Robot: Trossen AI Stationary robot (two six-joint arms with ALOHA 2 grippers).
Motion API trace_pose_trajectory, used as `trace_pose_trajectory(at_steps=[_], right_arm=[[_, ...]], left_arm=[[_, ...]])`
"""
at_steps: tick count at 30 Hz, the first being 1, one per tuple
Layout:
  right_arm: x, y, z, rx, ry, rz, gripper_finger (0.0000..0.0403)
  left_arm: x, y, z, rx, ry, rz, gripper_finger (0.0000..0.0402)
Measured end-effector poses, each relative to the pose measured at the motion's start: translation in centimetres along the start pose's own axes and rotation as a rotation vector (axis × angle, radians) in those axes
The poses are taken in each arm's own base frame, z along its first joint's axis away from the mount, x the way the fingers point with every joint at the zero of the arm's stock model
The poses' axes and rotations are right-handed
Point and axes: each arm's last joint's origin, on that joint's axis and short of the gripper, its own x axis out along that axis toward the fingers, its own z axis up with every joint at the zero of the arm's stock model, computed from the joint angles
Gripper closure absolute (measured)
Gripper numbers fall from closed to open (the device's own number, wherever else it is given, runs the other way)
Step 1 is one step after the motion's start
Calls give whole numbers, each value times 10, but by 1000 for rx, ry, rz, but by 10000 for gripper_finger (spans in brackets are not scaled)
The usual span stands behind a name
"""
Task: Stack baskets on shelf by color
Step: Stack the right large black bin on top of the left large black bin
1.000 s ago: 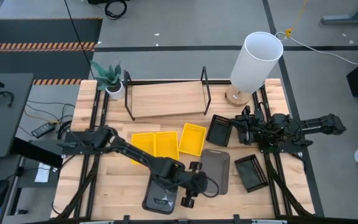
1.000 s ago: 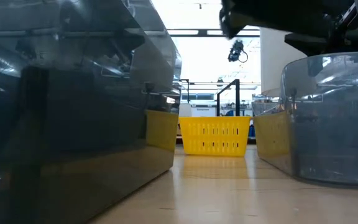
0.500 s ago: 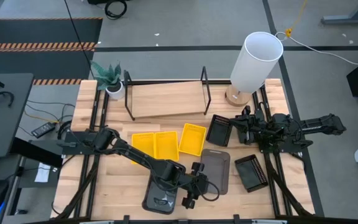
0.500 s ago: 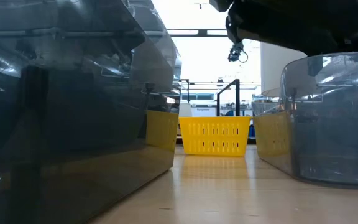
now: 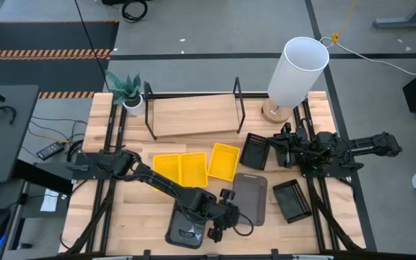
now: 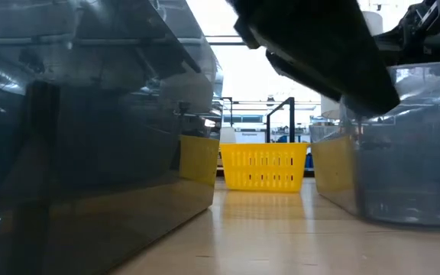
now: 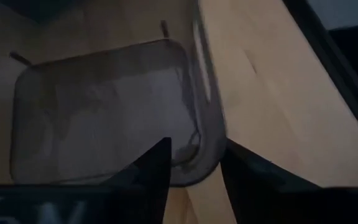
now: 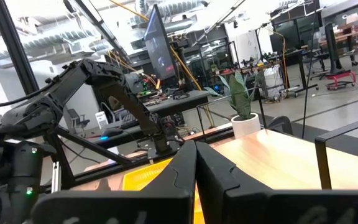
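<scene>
The shelf [image 5: 193,114] stands bare at the far edge of the table, and the grey basket [image 5: 188,225] lies near the front edge under the left gripper [image 5: 221,217]. In the wrist view this gripper's fingers [image 7: 154,165] straddle the basket's near corner (partly open, not yet closed on the rim), so the left arm is nearer. The right gripper [image 5: 284,149], closed and empty, waits beside a black basket [image 5: 255,151].
</scene>
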Motion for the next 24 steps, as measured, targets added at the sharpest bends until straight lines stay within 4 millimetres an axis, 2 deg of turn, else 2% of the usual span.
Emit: trace_pose_trajectory(at_steps=[14, 20, 24], right_arm=[[0, 0, 0, 0, 0, 0, 387], [0, 0, 0, 0, 0, 0, 387], [0, 0, 0, 0, 0, 0, 387]], left_arm=[[-5, -1, -2, 36, 37, -31, 343], [-6, -5, -3, 38, 49, -101, 351], [-14, -7, 1, 43, 84, -118, 347]])
